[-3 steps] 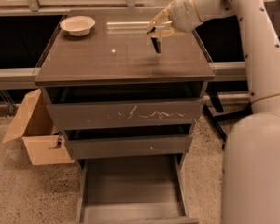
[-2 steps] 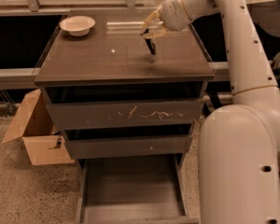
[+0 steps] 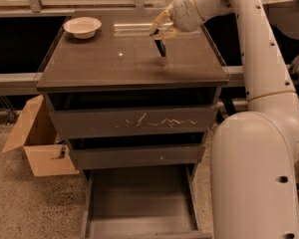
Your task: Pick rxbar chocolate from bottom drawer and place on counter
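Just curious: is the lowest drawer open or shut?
Open: the bottom drawer is pulled out. The gripper holds the rxbar chocolate over the counter.

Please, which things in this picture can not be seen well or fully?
- rxbar chocolate, camera view: upper end hidden inside the gripper over the counter's rear right; lettering too small to read.
- bottom drawer, camera view: front cut off by the lower picture edge.
- middle drawer, camera view: inside hidden under the top drawer.

White rounded arm (image 3: 261, 59), dark screw holes (image 3: 283, 179), beige pincer (image 3: 159, 35) above counter (image 3: 109, 63)
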